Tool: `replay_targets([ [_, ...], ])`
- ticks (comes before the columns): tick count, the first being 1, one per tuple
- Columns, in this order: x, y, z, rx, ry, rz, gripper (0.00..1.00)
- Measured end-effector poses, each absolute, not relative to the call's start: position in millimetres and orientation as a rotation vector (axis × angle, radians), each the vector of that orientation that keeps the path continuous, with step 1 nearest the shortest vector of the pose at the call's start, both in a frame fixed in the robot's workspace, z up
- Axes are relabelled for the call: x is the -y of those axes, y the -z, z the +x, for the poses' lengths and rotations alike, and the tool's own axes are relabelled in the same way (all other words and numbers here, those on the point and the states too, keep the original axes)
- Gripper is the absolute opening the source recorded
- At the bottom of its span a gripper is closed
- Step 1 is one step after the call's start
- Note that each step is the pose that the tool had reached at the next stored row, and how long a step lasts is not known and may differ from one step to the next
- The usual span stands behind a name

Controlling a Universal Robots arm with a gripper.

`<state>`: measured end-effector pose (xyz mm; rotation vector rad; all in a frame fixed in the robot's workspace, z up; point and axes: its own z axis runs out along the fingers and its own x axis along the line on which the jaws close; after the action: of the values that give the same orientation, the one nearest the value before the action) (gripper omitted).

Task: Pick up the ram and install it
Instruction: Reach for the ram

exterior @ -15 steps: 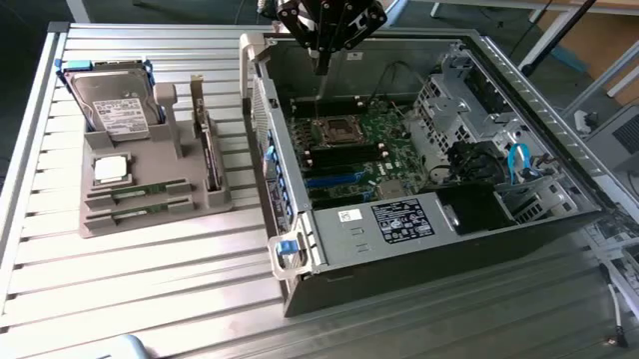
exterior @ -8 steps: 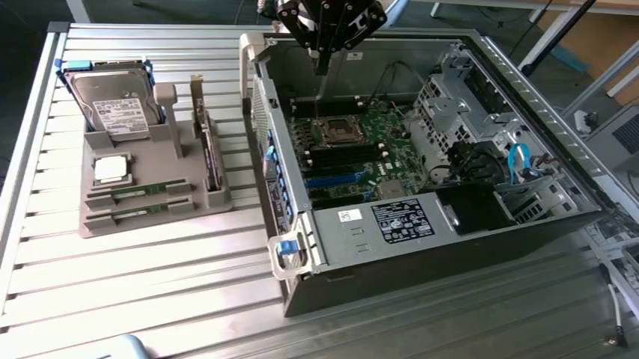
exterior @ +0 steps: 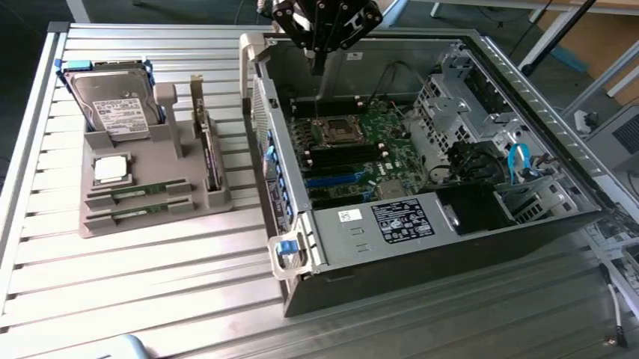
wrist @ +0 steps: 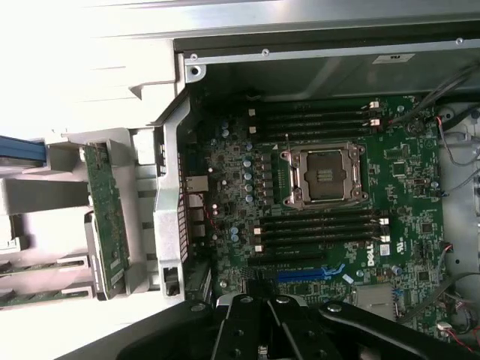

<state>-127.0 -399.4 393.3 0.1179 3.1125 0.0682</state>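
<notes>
A ribbed grey metal surface (exterior: 130, 284) carries an open black-and-silver desktop computer case (exterior: 420, 280), its green motherboard (exterior: 364, 146) exposed. To the exterior view's left sits a grey moulded parts tray (exterior: 140, 153). The black robot pincer (exterior: 317, 67) hangs over the far end of the case, above the motherboard, its fingers pressed together. The tray holds a silver hard drive (exterior: 112, 105), an upright green expansion card (exterior: 209, 161) and a square silver processor chip (exterior: 110, 168). The thin green circuit-board ram stick (exterior: 137, 192) lies in a near slot beside its twin (exterior: 135, 214), well apart from the pincer.
</notes>
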Motion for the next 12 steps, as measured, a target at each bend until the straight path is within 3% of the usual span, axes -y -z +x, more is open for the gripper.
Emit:
replay_targets([
  [12, 399, -393, -144, -3.112, -0.068, 0.118, 0.11],
])
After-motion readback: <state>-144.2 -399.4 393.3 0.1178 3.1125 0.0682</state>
